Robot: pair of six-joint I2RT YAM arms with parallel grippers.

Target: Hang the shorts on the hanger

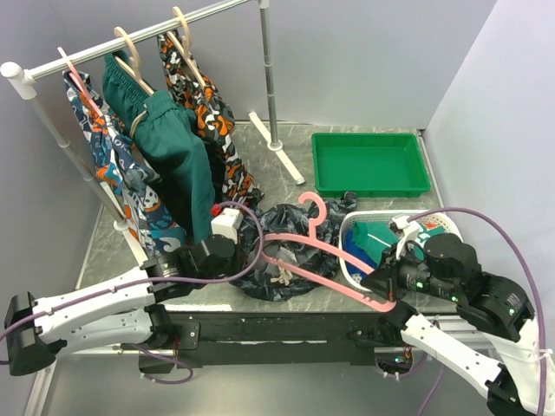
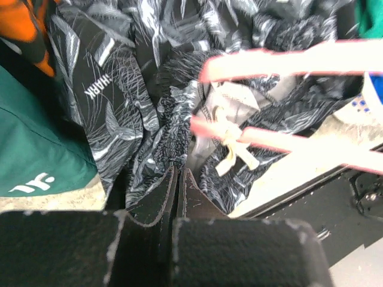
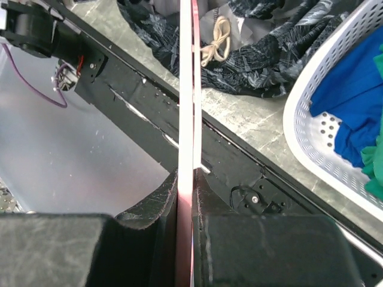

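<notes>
The shorts point(image 1: 282, 218) lie crumpled on the table, dark with a pale leafy print point(image 2: 119, 119), their white drawstring point(image 2: 233, 149) knotted near the front edge. Across them lies the pink hanger point(image 1: 371, 299), hook pointing away from me, its two bars point(image 2: 287, 60) crossing the fabric. My left gripper point(image 1: 250, 260) is shut, its tips point(image 2: 178, 173) pinched into a fold at the near left of the shorts. Off the table's front right edge, my right gripper point(image 1: 388, 299) is shut on the hanger's bar point(image 3: 187, 89), which runs straight up between its fingers point(image 3: 187, 173).
A white basket point(image 1: 355, 243) of blue and green clothes stands right of the shorts, with a green tray point(image 1: 368, 165) behind it. At the back left a rack point(image 1: 130, 39) carries plain green shorts point(image 1: 173, 156) and patterned shorts point(image 1: 208, 113) on hangers, close to my left arm.
</notes>
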